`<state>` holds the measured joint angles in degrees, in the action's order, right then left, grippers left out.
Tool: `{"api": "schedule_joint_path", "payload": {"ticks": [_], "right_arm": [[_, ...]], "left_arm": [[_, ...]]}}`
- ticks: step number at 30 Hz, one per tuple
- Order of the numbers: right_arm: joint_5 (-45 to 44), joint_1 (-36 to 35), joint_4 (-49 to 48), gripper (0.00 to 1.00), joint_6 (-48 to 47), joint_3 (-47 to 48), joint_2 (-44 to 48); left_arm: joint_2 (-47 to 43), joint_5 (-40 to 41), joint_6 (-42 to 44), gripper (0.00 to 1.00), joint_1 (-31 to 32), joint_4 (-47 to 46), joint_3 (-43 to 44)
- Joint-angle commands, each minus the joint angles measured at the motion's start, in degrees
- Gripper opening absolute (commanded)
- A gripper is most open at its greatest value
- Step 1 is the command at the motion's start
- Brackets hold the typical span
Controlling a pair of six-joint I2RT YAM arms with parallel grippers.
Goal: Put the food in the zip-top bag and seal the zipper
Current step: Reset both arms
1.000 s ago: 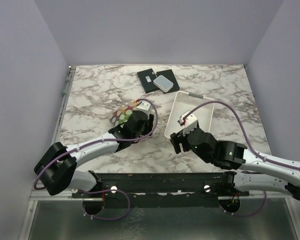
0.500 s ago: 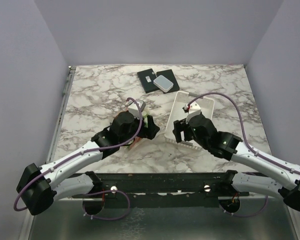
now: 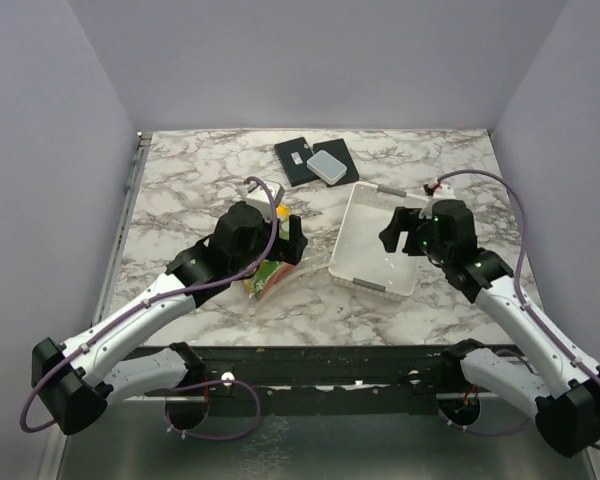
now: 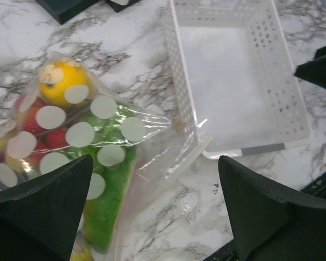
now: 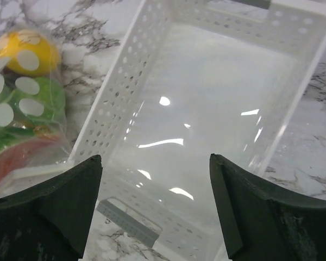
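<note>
Clear, floppy plastic printed with white round dots: that's the zip-top bag (image 3: pixel 263 280). From overhead it lies on the grey-veined marble table (image 3: pixel 180 190) right beneath the left gripper (image 3: pixel 285 238), just beside the near-left corner of the white perforated plastic basket (image 3: pixel 365 283). The right gripper (image 3: pixel 398 230) hangs over that basket, so the left arm is plainly nearer the bag. Dark flat cards (image 3: pixel 298 160) and a pale grey box (image 3: pixel 328 166) sit together at the back. Now the left wrist view: the black fingers (image 4: pixel 43 212) are spread wide with nothing pinched, and the bag lies below them, lumpy with food. There's a glossy yellow lemon (image 4: pixel 62 84) at its far end, red strawberries (image 4: pixel 43 133) beside it and a green mass (image 4: pixel 111 201) nearer, grapes or watermelon, I can't tell which. The zipper (image 4: pixel 187 160), a thin clear strip, runs on a slant from the basket's corner toward the near side, between the two fingers and below them. I can't tell whether it is pressed shut. Over to the right wrist view: those fingers (image 5: pixel 49 212) are wide too and grip nothing, above a smooth, shiny basket floor holding no food, its walls punched with small holes. The bag sits off to the left, outside the wall. My read is that the filling is done and the sealing falls to the left arm.
</note>
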<state>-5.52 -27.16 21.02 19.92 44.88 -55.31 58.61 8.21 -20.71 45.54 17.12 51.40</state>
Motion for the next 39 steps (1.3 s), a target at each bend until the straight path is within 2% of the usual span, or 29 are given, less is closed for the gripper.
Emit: {"api": "schedule_joint_path", "payload": {"ticks": [1, 3, 5, 12, 19, 23, 31, 39], "right_arm": [[11.08, 10.03, -0.66, 0.86, 2.63, -1.25, 2.91], [11.76, 13.29, -0.33, 0.86, 3.46, -1.18, 3.96], [11.69, 15.14, -0.49, 0.86, 4.56, -1.35, 5.32], [13.2, 16.26, -2.82, 0.87, 5.37, -2.33, 11.38], [17.36, 16.26, -6.03, 0.87, 1.09, -5.06, 17.18], [22.33, 16.26, -10.56, 0.87, -0.31, -9.35, 23.08], [27.27, 16.26, -15.73, 0.87, -1.1, -12.0, 30.74], [27.55, 16.33, -16.61, 0.88, -0.59, -13.0, 31.86]], "left_arm": [[1.33, 2.98, 4.03, 0.99, -5.61, 6.37, 3.39], [1.4, -0.25, 4.06, 0.99, -10.89, 6.42, 3.61], [1.34, 0.4, 2.83, 0.99, -15.18, 6.33, 3.62], [-1.72, 2.12, -0.89, 0.99, -22.11, 2.6, -0.82], [-10.45, 4.66, -0.46, 0.99, -22.42, -0.88, -4.37], [-14.95, 3.0, 1.01, 0.99, -22.38, -2.78, -6.83], [-18.47, -1.14, 1.97, 0.99, -22.42, -4.08, -7.94], [-18.09, 1.33, 0.14, 0.99, -22.21, -4.08, -7.45]]}}
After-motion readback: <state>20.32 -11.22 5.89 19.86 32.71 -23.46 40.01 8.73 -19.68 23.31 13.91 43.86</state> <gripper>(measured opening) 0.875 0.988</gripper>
